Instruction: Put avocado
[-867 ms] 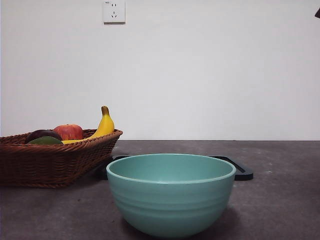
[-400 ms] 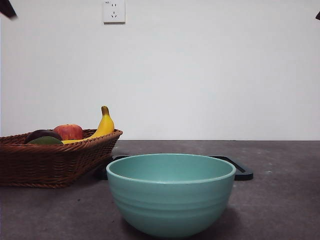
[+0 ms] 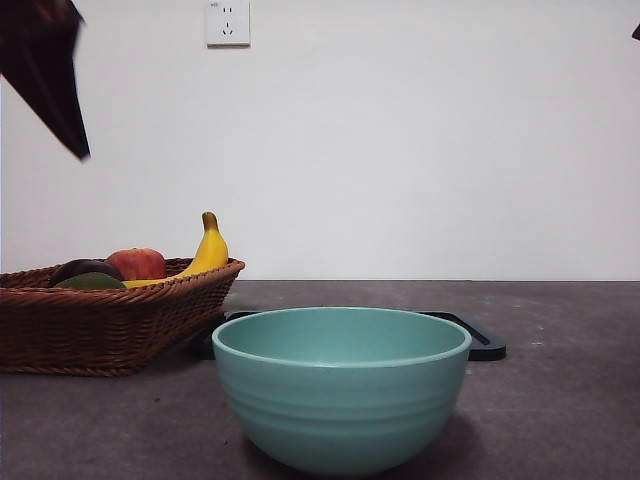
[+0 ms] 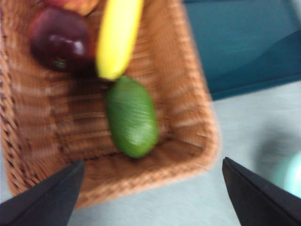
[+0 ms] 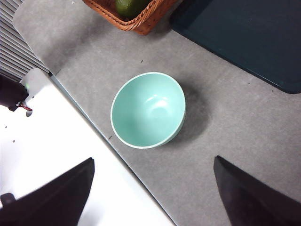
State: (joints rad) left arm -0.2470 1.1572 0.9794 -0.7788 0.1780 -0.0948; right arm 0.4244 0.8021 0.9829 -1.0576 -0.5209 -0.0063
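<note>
Your left gripper (image 4: 150,197) hangs above the basket (image 4: 197,117), jaws spread wide and empty. The avocado (image 4: 131,117) lies inside, touching the banana (image 4: 117,35). Your right gripper (image 5: 153,197), also apart, waits to the right of the bowl (image 5: 148,109).

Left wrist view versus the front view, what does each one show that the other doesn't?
Only the left wrist view shows the whole avocado lying on the basket floor, with the open left gripper above it. Only the front view shows the wall socket and all of the green bowl. Both show the wicker basket, banana, dark purple fruit and dark tray.
</note>
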